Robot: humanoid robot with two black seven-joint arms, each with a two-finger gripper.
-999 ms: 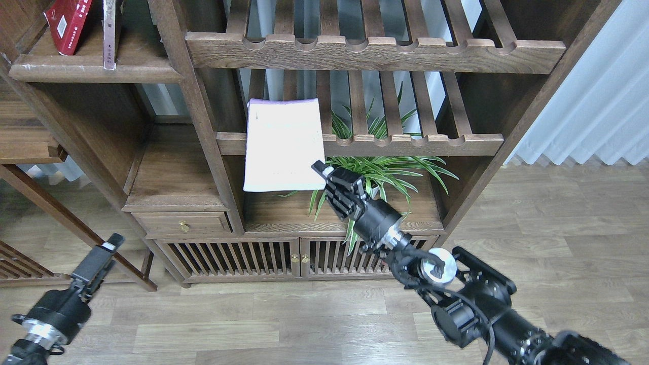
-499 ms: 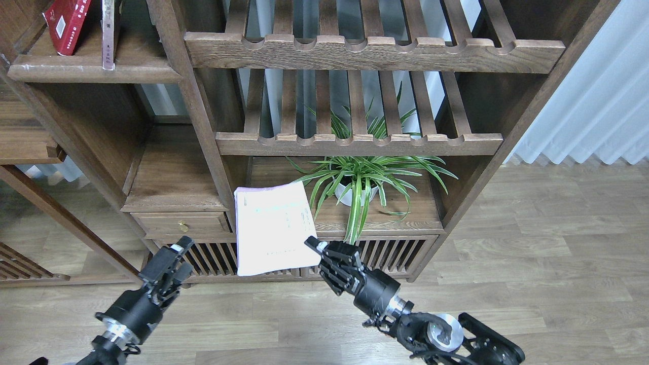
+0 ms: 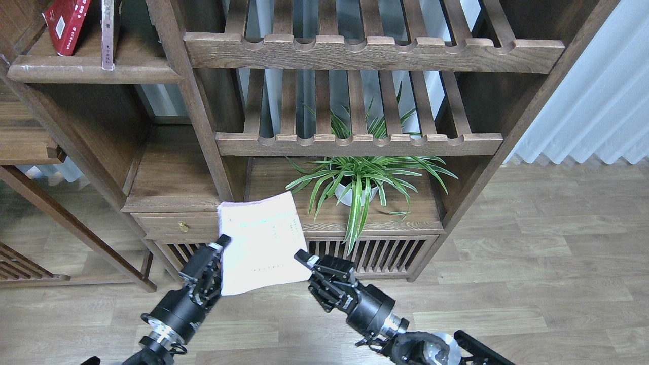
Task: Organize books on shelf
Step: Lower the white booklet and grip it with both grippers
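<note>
Gripping lavender-white book (image 3: pixel 261 243), both pincers in mid-air.

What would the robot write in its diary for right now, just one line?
pale book held mid-air, front of cabinet | right gripper shut on its lower right corner | left gripper at its left edge, grip unclear | red book on shelf
</note>
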